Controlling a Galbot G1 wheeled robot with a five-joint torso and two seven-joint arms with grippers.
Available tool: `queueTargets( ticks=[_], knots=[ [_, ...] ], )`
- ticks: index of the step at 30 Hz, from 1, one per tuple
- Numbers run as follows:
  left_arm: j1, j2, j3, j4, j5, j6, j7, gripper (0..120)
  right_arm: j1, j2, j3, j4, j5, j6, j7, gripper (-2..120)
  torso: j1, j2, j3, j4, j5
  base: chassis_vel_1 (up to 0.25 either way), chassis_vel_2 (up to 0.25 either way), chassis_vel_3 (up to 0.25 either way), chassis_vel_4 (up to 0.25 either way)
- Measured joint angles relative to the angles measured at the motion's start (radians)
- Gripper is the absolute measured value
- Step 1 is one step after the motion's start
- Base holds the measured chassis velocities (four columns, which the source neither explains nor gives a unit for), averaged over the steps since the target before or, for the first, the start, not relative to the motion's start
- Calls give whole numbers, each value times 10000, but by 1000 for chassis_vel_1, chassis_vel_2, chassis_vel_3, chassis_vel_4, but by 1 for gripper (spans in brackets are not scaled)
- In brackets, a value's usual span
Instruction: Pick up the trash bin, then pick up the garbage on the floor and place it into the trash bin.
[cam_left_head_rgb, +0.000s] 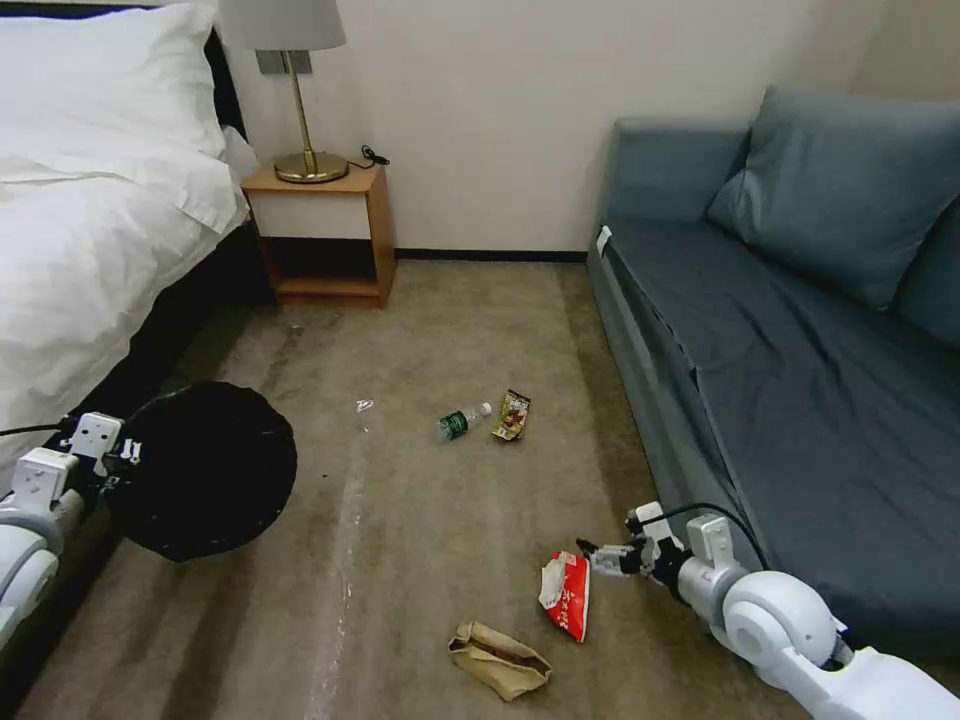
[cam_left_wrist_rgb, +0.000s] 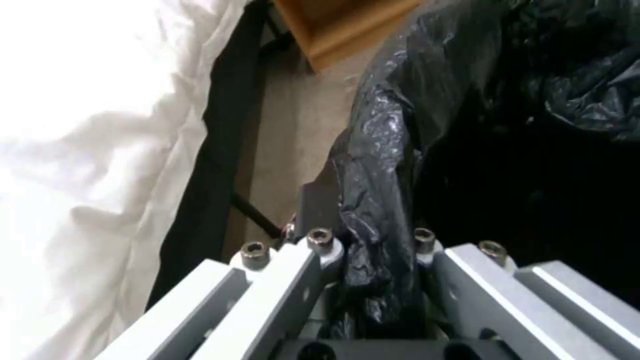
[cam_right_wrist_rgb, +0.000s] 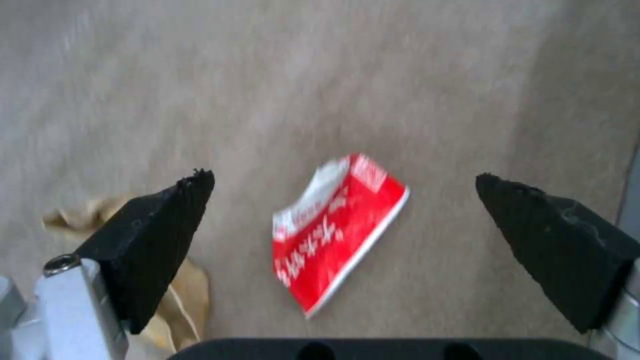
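Left end effector (cam_left_wrist_rgb: 370, 295) clamped on trash bin (cam_left_head_rgb: 205, 470); right end effector (cam_right_wrist_rgb: 343, 220) spread above red-and-white wrapper (cam_right_wrist_rgb: 333, 232).

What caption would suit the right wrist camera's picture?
Open right gripper poised above the red-and-white wrapper on the carpet, brown paper bag beside it.

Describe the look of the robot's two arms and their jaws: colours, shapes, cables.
Both arms are glossy white with rounded joint housings and grey bands. The right gripper has silver metal links ending in black wedge-shaped pads, and a thin black cable arcs over its wrist. The left gripper has a boxy white wrist block, ribbed silver links fixed with hex bolts, and a black cable too.
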Motion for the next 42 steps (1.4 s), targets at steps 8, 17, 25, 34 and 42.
queueTargets(
  ticks=[8,17,25,34,42],
  knots=[
    [861,-529,-423,-671,635,15,94,4,2150,156,-2871,-1228,55,-49,-709,100,0,0,1,9,1,0,0,0,0],
    [1424,-1216,-701,-1019,1202,-197,260,4,3380,1231,-4682,-2483,-148,65,-1068,100,0,0,0,8,-1,0,0,0,0],
    [1911,-1377,-984,-1473,1232,-194,292,4,3639,1553,-5273,-3017,-611,266,-1404,100,0,0,1,3,0,0,0,0,0],
    [2730,-1590,-1491,-2113,1216,-194,384,4,3655,2185,-5640,-3537,-1076,403,-1444,100,0,0,0,7,1,0,0,0,0],
    [3102,-1894,-1638,-2265,1430,-363,473,4,3236,2402,-5708,-4041,-1723,668,-1496,100,0,0,0,5,1,0,0,0,0]
  ],
)
